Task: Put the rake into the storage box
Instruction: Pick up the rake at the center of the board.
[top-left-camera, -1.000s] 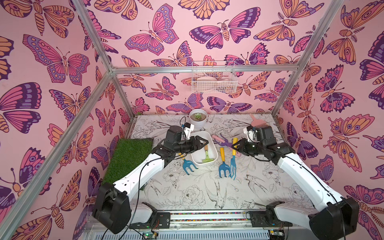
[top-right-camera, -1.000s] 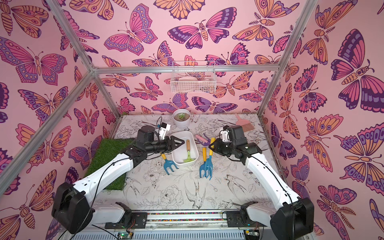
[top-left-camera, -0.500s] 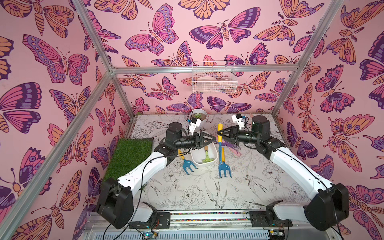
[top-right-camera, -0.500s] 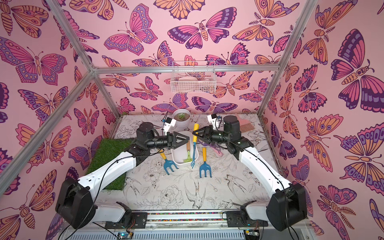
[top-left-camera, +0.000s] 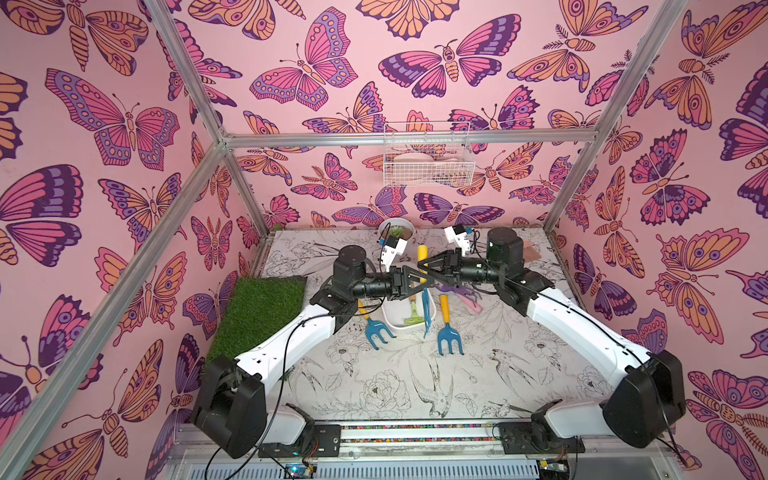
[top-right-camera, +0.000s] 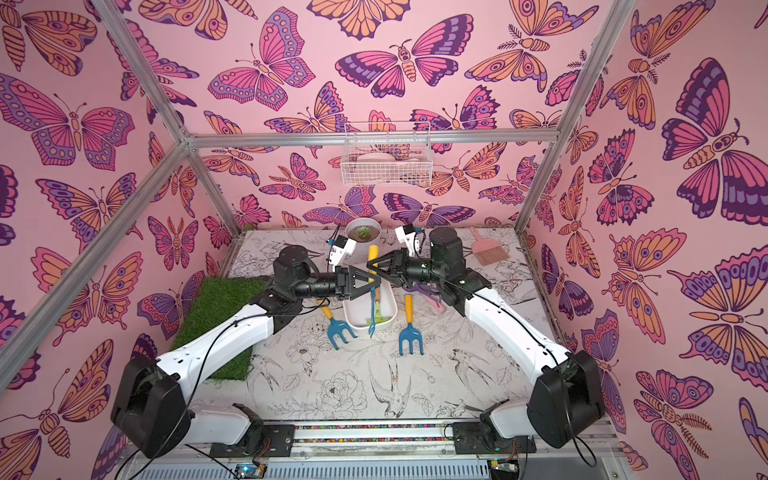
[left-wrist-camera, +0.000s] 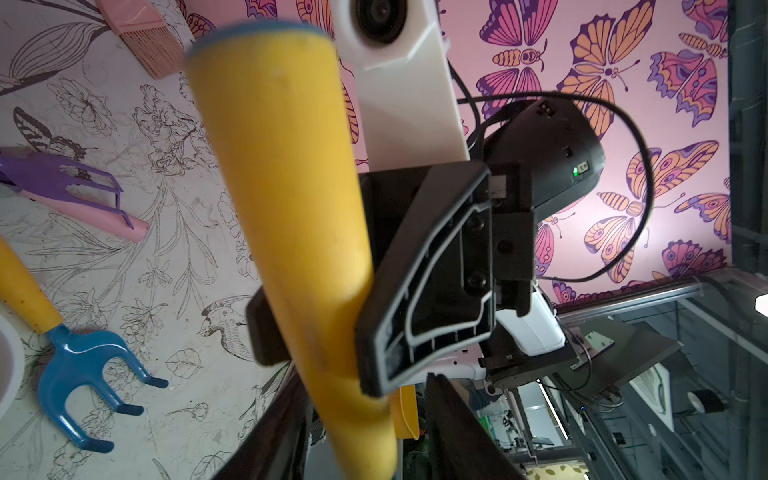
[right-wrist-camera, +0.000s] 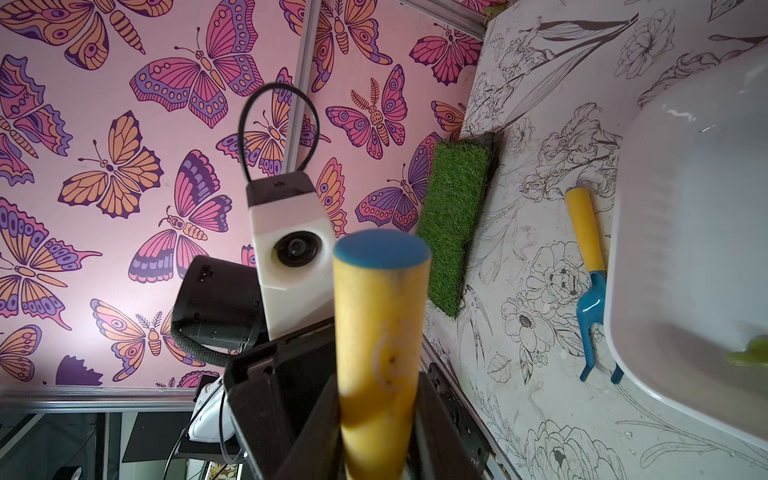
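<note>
Since a second ago the rake (top-left-camera: 427, 306) has risen further and moved left in the right gripper, and the left gripper (top-left-camera: 431, 282) has swung in and narrowed its jaws around the yellow handle.

On the left, that claw reaches in level and brackets the handle low down. The left wrist view shows a sliver of gap on one side, so I cannot tell whether it is grasping yet. In the middle the rake hangs over the storage box (top-left-camera: 390, 316). Its long axis is close to vertical, with the blue-capped handle end up and the tines pointing down toward the box's near rim. To the right, the right gripper (top-left-camera: 419, 264) is clenched on the handle a little higher up.

The tool looks light and stiff, but the smooth round handle could swivel in a two-finger pinch. Mid-handle, square across and away from the thin tines, is probably the safest hold.
</note>
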